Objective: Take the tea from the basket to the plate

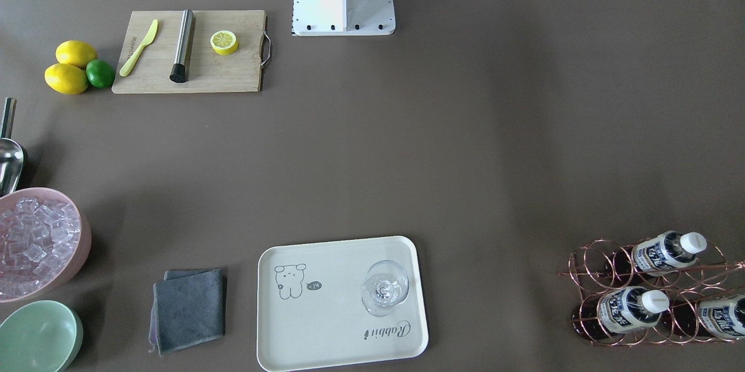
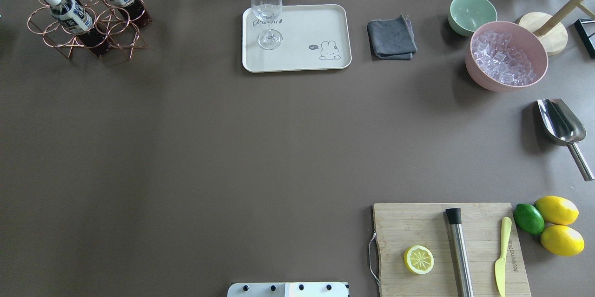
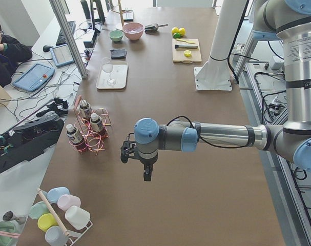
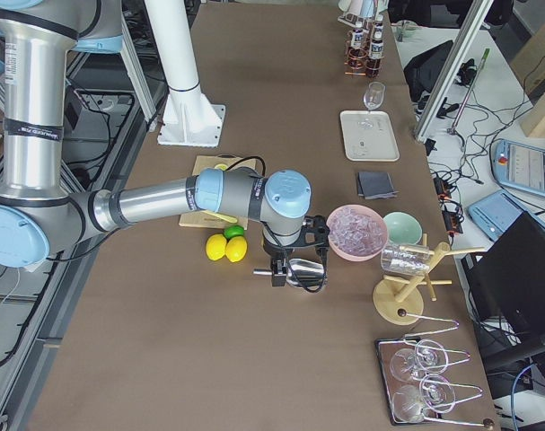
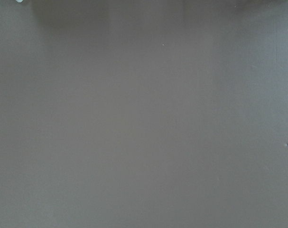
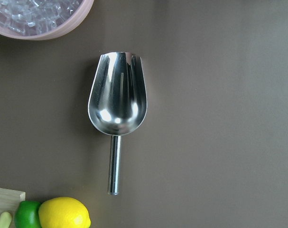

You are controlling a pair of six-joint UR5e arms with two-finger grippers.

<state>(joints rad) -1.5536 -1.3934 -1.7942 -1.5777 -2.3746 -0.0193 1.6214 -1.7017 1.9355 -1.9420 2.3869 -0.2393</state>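
While the left gripper (image 3: 146,176) hangs over bare brown table (image 5: 144,114), how far open I cannot tell, the rose-gold wire basket (image 2: 111,27) sits near at its 10 o'clock in the left-end view. Three upright, white-capped brown tea bottles (image 2: 70,14) fill three of its six rings. The right gripper (image 4: 276,277), equally unreadable, hovers well apart over a steel scoop (image 6: 117,102), so I judge the left arm nearer. The cream rectangular plate (image 2: 302,27) holds one clear stemmed glass (image 2: 267,13).

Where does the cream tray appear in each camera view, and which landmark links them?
Front-facing: cream tray, bottom centre.
Overhead: top centre.
Exterior left: upper left, far along the table.
Exterior right: upper right, far along the table.
Left wrist: not in view.
Right wrist: not in view.
Landmark: the glass standing on it.
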